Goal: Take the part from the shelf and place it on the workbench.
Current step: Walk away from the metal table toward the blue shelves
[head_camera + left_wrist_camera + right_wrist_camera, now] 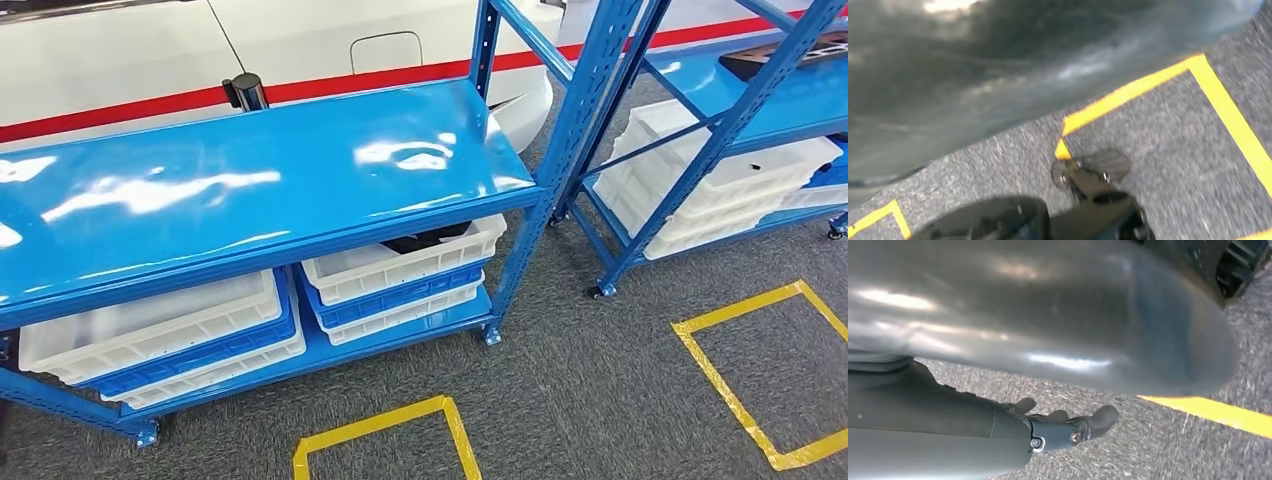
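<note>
A blue metal shelf (250, 190) stands in front of me in the head view, its glossy top board bare. Under that board a dark part (428, 240) lies in the upper white bin (400, 265), mostly hidden by the board. A black flat part (790, 52) lies on the second blue shelf (720, 90) at the far right. A black cylinder (245, 90) stands at the first shelf's back edge. My right hand (1063, 427) hangs over the carpet, fingers loosely extended, holding nothing. My left hand (1090, 172) is blurred, hangs above the floor and holds nothing.
Stacked white and blue bins (160, 335) fill the lower shelf, and more white bins (720, 180) sit under the right shelf. Yellow tape squares (385, 435) (745, 380) mark the grey carpet. A white car body with a red stripe (150, 60) stands behind the shelves.
</note>
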Tool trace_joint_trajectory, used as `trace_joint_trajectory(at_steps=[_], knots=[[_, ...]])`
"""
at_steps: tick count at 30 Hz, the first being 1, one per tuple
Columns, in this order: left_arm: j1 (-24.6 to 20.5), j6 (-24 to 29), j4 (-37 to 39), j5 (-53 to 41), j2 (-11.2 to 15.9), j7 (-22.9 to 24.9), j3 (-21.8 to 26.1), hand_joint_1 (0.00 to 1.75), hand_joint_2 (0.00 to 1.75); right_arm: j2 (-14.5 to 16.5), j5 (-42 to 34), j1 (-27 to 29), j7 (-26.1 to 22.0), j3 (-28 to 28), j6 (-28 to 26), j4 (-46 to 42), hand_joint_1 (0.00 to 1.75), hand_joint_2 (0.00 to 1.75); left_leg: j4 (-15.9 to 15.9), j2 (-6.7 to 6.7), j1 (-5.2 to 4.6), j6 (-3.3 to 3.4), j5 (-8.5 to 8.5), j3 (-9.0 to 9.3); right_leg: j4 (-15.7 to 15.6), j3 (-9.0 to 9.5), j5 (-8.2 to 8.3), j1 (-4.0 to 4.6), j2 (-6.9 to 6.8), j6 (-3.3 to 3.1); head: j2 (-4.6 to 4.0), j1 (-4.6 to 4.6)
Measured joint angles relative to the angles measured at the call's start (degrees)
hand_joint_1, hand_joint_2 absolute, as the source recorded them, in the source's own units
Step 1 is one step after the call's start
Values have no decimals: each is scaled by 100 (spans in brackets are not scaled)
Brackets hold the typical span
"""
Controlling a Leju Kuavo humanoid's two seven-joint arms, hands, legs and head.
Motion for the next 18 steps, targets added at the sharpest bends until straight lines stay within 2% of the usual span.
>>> trace_joint_trajectory(at_steps=[3,5,6,8,9,10,11,13,14,15,16,18], knots=[[0,29,-2,-3,6,-11,4,0,0,15,39,-3,-1,0,0,-1,0,0,-30,-21,-23,107,-34,10,-95,46,-2,-25,-20,117,0,3],[-4,45,-2,-15,1,-11,4,0,0,17,55,-11,-8,0,0,-2,0,0,-89,-22,9,177,-29,53,149,-59,-126,-28,-25,134,0,19],[-6,51,-2,-26,-2,-10,4,0,0,17,59,-12,-10,0,0,-2,0,0,-105,-22,20,204,-29,70,443,-220,-243,-31,-26,116,0,31],[-11,64,-2,-46,-3,-11,4,0,0,15,70,-11,-12,0,0,-2,0,0,-108,-35,19,232,-42,76,1232,-690,-499,-30,-26,82,0,43],[-11,71,-2,-54,-3,-11,5,0,0,15,76,-5,-12,0,0,-2,0,0,-108,-51,18,237,-48,80,1509,-884,-549,-33,-26,92,0,44],[-11,79,-2,-56,-3,-12,7,0,0,15,83,2,-12,0,0,-2,0,0,-108,-77,19,237,-53,87,1594,-989,-510,-42,-27,127,0,45],[-11,85,-2,-58,-4,-12,8,0,0,15,86,7,-12,0,0,-2,0,0,-108,-109,22,231,-57,98,1451,-977,-380,-56,-27,181,0,45],[-12,99,-2,-60,-10,-11,8,0,0,11,90,2,-12,0,0,-2,0,0,-107,-173,24,200,-67,125,727,-717,-6,-93,-5,293,0,49],[-13,106,-2,-60,-14,-11,8,0,0,10,90,-4,-12,0,0,-2,0,0,-102,-204,14,166,-81,135,405,-588,139,-97,12,303,0,48],[-14,114,-2,-60,-16,-11,9,0,0,10,90,-12,-12,0,0,-2,0,0,-99,-228,3,128,-91,142,195,-504,231,-92,25,281,0,45],[-13,120,-2,-61,-16,-11,9,0,0,11,90,-19,-12,0,0,-2,0,0,-104,-246,-4,87,-99,145,115,-476,266,-75,34,233,0,43],[-9,124,-2,-63,-16,-10,12,0,0,8,91,-30,-12,0,0,-2,0,0,-117,-254,14,12,-103,154,104,-442,299,-53,10,117,0,41]])
